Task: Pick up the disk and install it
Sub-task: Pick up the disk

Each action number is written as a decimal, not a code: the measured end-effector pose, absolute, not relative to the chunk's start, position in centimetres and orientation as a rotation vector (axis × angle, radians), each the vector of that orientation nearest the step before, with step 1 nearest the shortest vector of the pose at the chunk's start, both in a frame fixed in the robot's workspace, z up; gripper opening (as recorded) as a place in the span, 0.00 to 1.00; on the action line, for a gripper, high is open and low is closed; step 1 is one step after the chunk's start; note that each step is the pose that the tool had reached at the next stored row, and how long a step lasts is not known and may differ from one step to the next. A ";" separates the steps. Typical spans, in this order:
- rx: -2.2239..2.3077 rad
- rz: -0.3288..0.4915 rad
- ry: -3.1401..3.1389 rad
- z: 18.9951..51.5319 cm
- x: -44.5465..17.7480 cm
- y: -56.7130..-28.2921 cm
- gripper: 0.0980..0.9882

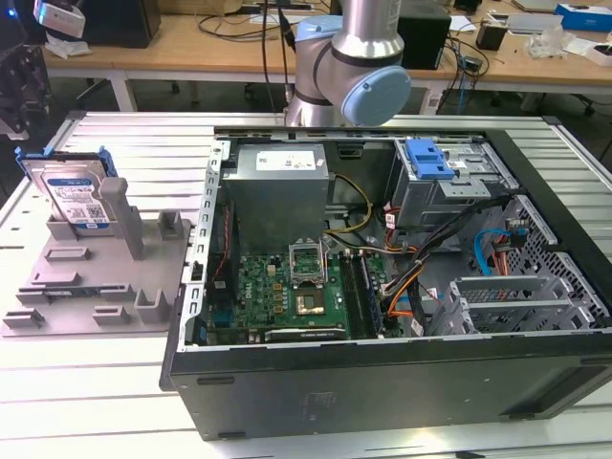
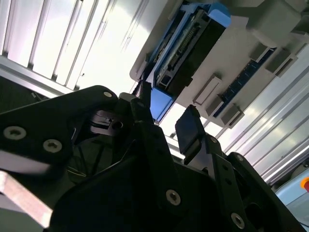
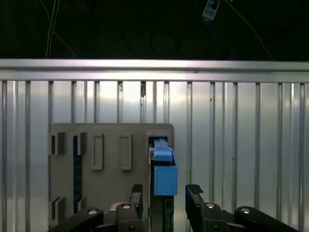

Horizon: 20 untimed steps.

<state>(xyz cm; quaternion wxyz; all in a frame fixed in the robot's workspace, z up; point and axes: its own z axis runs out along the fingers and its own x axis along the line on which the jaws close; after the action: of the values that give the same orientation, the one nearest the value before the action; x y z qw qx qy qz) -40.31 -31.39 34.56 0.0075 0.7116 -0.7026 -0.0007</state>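
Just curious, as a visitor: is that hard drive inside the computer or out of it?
Out. The disk stands on edge in the grey tray beside the open computer case.

Disk (image 1: 72,191) partly behind tray post (image 1: 118,206)

The pincer (image 3: 166,193) is matt black, hard-looking. Between its fingers (image 3: 194,193) the disk (image 3: 164,176) shows a smooth blue plastic frame with a faint sheen. Just past the pincer's tips sits the tray (image 3: 111,140), dull grey plastic, and beyond it the table (image 3: 231,121), ribbed satin-bright metal.
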 end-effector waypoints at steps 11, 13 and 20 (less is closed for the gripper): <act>2.249 -0.002 -2.172 33.7 -40.7 -31.4 0.43; 2.252 -0.002 -2.169 33.6 -40.7 -31.4 0.43; 2.253 -0.002 -2.168 33.3 -40.7 -31.4 0.43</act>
<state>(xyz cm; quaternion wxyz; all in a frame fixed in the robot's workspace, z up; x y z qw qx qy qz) -40.72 -31.39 33.35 0.0075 0.7207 -0.6932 -0.0006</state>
